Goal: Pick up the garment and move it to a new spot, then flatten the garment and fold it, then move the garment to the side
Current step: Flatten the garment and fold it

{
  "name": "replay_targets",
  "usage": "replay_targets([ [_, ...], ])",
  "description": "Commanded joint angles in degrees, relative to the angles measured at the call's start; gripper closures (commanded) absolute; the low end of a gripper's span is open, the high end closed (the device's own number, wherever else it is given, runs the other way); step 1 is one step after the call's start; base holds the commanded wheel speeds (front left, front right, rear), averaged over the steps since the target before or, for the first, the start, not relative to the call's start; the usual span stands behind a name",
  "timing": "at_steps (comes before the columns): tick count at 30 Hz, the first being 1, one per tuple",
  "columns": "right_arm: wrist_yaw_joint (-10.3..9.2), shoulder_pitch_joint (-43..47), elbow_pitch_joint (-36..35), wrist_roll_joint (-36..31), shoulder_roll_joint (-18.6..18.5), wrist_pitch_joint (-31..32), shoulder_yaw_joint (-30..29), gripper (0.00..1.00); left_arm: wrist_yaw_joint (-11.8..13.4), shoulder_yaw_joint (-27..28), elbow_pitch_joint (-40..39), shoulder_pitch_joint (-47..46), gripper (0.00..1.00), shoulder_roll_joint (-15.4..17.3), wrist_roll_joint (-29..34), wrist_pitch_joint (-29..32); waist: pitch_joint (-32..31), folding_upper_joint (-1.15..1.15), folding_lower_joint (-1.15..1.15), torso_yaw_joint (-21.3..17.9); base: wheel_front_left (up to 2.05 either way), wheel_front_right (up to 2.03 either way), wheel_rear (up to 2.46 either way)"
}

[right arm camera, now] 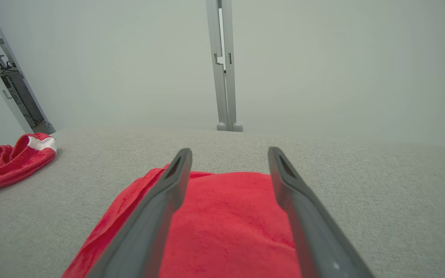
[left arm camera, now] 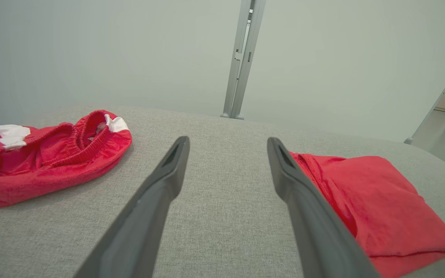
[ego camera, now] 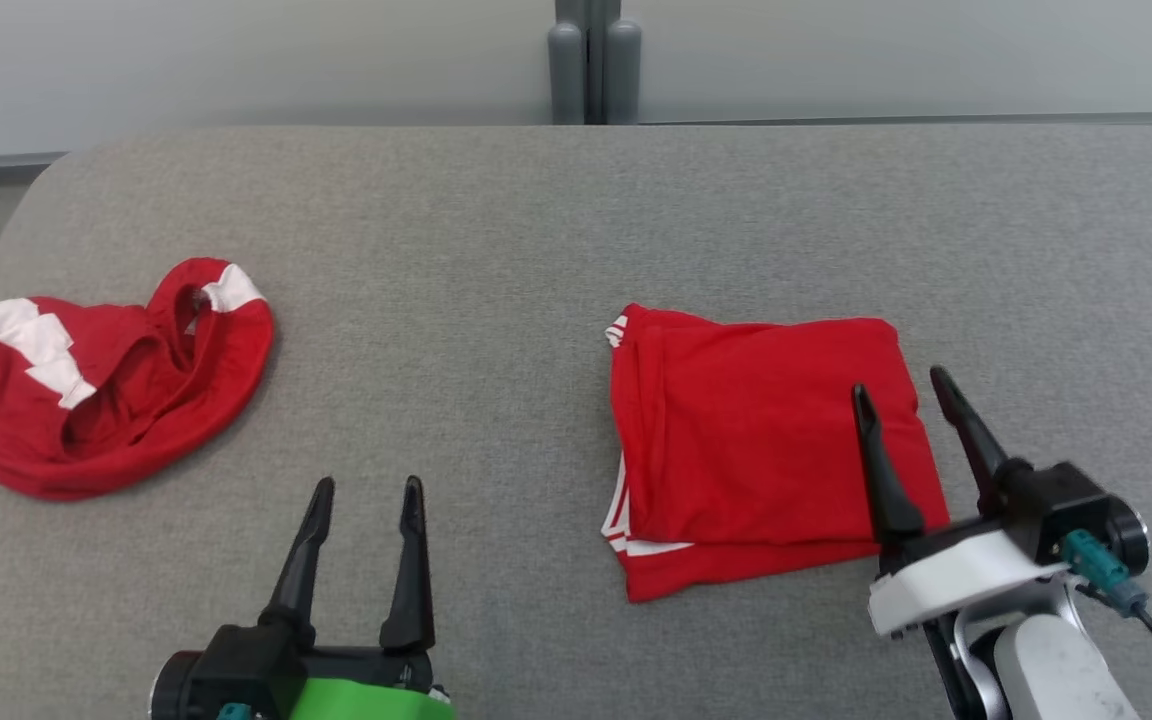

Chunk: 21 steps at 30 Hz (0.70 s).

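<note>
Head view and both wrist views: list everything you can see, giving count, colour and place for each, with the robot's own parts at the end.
folded garment: one, red with white trim at its left edge, lying flat right of centre on the padded surface
crumpled garment: one, red with white patches, bunched at the left edge of the surface
padded surface: one, grey fabric, under both garments
post: one, grey metal, upright behind the far edge, centre
wall: pale, behind the surface
left gripper: one, dark fingers, open, lower left over bare surface between the garments
right gripper: one, dark fingers, open, lower right over the folded garment's right part, contact unclear
</note>
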Motion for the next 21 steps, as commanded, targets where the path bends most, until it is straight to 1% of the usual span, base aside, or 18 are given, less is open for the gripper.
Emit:
replay_targets([
  [1,-0.14,2.01,1.31,0.04,-1.44,-1.15,0.83,0.0,0.55,0.78,-0.29,1.58,0.0,0.08,0.23,0.0,-2.05,-0.01,0.0,-3.48,0.0,0.0,0.0],
  [3,-0.14,2.5,2.3,-1.03,-3.38,-2.04,3.7,0.0,0.63,1.6,-0.89,2.15,0.0,0.07,0.54,0.0,-2.87,-0.01,0.0,-4.54,0.0,0.0,0.0],
  [4,-0.14,2.65,1.5,-1.18,-4.0,-2.27,5.29,0.0,0.55,2.14,-1.22,2.45,0.0,0.08,0.99,0.0,-3.26,-0.01,0.0,-5.06,0.0,0.0,0.0],
  [6,-0.13,3.43,-1.71,-1.05,-4.75,-2.24,7.6,0.0,0.47,3.17,-2.02,3.18,0.0,0.08,2.0,0.0,-4.04,-0.01,0.0,-5.75,0.0,0.0,0.0],
  [8,-0.14,5.36,-4.53,-1.48,-5.56,-2.19,8.3,0.0,0.63,4.1,-2.48,4.55,0.0,0.08,2.99,0.0,-5.18,-0.01,0.0,-6.17,0.0,0.0,0.0],
  [11,-0.14,7.88,-7.06,-2.54,-4.55,-2.21,7.18,0.0,0.48,5.25,-3.61,6.01,0.0,0.08,3.51,0.0,-6.57,-0.01,0.0,-6.28,0.0,0.0,0.0],
  [17,-0.14,11.37,-8.03,-3.24,-1.89,-2.23,2.98,0.0,-0.22,6.77,-3.26,9.07,0.0,0.08,5.14,0.0,-8.48,-0.01,0.0,-6.12,0.0,0.0,0.0],
  [19,-0.14,12.29,-7.85,-2.45,-0.97,-2.23,1.67,0.0,0.1,7.21,-3.32,9.88,0.0,0.08,5.45,0.0,-9.0,-0.01,0.0,-6.08,0.0,0.0,0.0],
  [21,-0.12,12.8,-7.66,-3.41,-0.86,-2.23,1.15,0.0,0.43,7.41,-3.46,10.75,0.0,0.08,5.48,0.0,-9.46,-0.01,0.0,-6.04,0.0,0.0,0.0],
])
